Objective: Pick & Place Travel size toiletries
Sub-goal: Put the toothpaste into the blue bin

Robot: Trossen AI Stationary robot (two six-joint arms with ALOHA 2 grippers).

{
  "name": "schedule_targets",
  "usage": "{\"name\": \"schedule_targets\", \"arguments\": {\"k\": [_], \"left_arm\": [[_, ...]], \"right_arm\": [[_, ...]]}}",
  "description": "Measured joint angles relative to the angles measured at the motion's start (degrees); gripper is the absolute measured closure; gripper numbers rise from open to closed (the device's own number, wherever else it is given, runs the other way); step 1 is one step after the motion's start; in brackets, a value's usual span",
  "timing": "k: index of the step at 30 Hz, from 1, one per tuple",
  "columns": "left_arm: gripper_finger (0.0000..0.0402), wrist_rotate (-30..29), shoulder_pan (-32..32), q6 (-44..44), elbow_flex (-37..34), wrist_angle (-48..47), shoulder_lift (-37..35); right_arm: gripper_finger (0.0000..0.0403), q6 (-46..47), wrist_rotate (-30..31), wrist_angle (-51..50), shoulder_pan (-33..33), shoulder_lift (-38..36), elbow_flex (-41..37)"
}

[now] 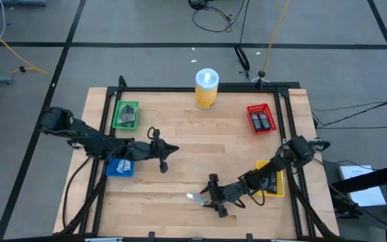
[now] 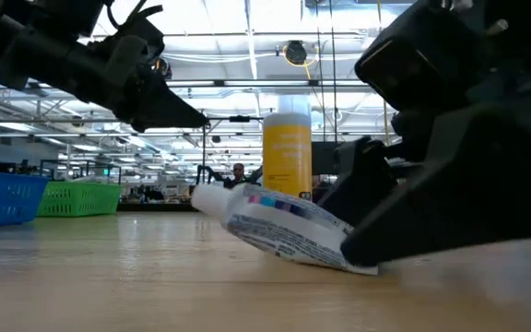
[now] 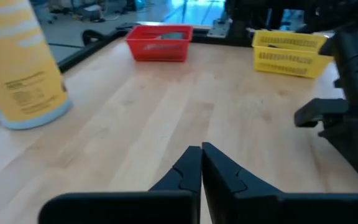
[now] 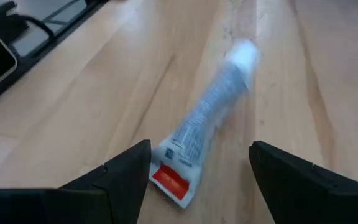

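A white travel tube (image 4: 207, 121) with blue print, a white cap and a red-marked crimped end lies on the wooden table near its front edge. It also shows in the high view (image 1: 193, 197) and the low view (image 2: 284, 226). My right gripper (image 4: 201, 149) is open, low over the table, with one finger on each side of the tube's crimped end. It also shows in the high view (image 1: 208, 197). My left gripper (image 1: 164, 161) is shut and empty above the table's middle left, and shows in the left wrist view (image 3: 201, 158). My right gripper comes at the tube at a downward slant, along its length, from the crimped end (image 4: 173, 180). One finger (image 4: 129, 168) stands right beside that end. I cannot tell whether it touches. The tube rests on the table.
A tall yellow canister (image 1: 207, 87) stands at the far middle. A green bin (image 1: 126, 114) holding dark items is at the far left, and a blue bin (image 1: 119, 167) is under my left arm. A red bin (image 1: 261, 119) with black bottles is at the far right, and a yellow bin (image 1: 272, 180) is under my right arm.
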Motion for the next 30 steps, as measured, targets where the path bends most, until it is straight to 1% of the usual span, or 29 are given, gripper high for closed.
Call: {"name": "schedule_targets", "arguments": {"k": [3, 8, 9, 11, 13, 16, 19, 23, 24, 26, 28, 30], "left_arm": [[0.0386, 2.03, 0.0, -0.12, 0.0, 1.07, 0.91], [0.039, 5.56, -0.25, -0.26, 0.04, 2.83, 1.38], [0.0392, 6.05, -0.35, -0.31, 0.04, 3.06, 1.38], [0.0396, 6.22, -0.62, -0.42, 0.04, 3.14, 1.38], [0.0399, 6.41, -1.02, -0.41, 0.04, 3.85, 1.38], [0.04, 9.1, -1.73, 2.19, 0.04, 6.53, 1.38], [0.0394, 12.04, -3.06, 6.42, 0.04, 9.88, 1.37], [0.0386, 13.28, -4.67, 10.23, 0.07, 13.22, 1.38], [0.0386, 13.13, -4.84, 10.33, 0.07, 13.84, 1.36], [0.0386, 12.41, -5.08, 10.38, 0.07, 14.84, 1.36], [0.0389, 12.28, -5.11, 10.17, 0.07, 15.28, 1.36], [0.0394, 12.32, -5.14, 8.4, 0.07, 15.31, 1.36]], "right_arm": [[0.014, -1.29, -0.68, 1.96, 0.72, 1.81, 0.56], [0.014, -3.89, 4.65, 8.65, 1.74, 5.37, 0.57], [0.014, -3.9, 4.88, 9.54, 1.76, 5.87, 0.57], [0.0146, -3.89, 4.78, 10.12, 1.35, 6.44, 0.57], [0.0159, -3.65, 4.57, 9.76, 0.83, 6.67, 0.57], [0.0196, -3.64, 1.79, 8.8, -0.46, 6.61, 0.57], [0.0248, -3.95, -1.19, 8.61, -1.85, 6.56, 0.55], [0.0322, -9.36, -2.58, 5.29, -3.2, 4.51, 0.53], [0.0338, -11.14, -2.0, 3.66, -3.33, 3.38, 0.53], [0.0365, -13.48, 1.32, -0.23, -3.5, 0.87, 0.46], [0.0382, -14.94, 6.34, -5.13, -3.52, -1.89, 0.36], [0.0391, -15.76, 12.02, -9.72, -3.31, -4.68, 0.31]]}}
